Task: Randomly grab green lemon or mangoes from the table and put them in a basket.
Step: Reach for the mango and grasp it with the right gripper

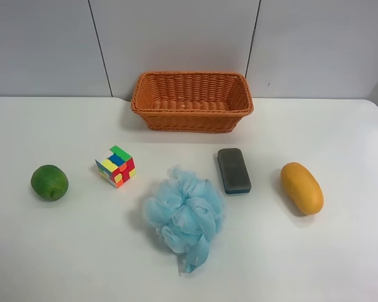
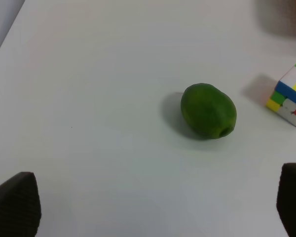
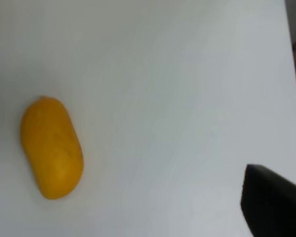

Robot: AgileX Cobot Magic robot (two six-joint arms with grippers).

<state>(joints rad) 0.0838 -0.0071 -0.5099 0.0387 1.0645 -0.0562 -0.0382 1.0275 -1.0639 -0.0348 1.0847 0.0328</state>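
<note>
Fingers (image 2: 15,205) on the left arm gaped empty before the green lemon (image 2: 208,111), at the exterior high view's left, so we judged straddling it squarely, clear of the cube (image 2: 291,94), wisest.

My left gripper (image 2: 153,205) points more level than down with its jaws spread wide, gripping nothing. My right gripper (image 3: 133,212) is spread just as wide and empty too.

The lemon (image 1: 49,182) is deep green, the mango (image 1: 302,188) yellow-orange, the basket (image 1: 190,119) orange.
</note>
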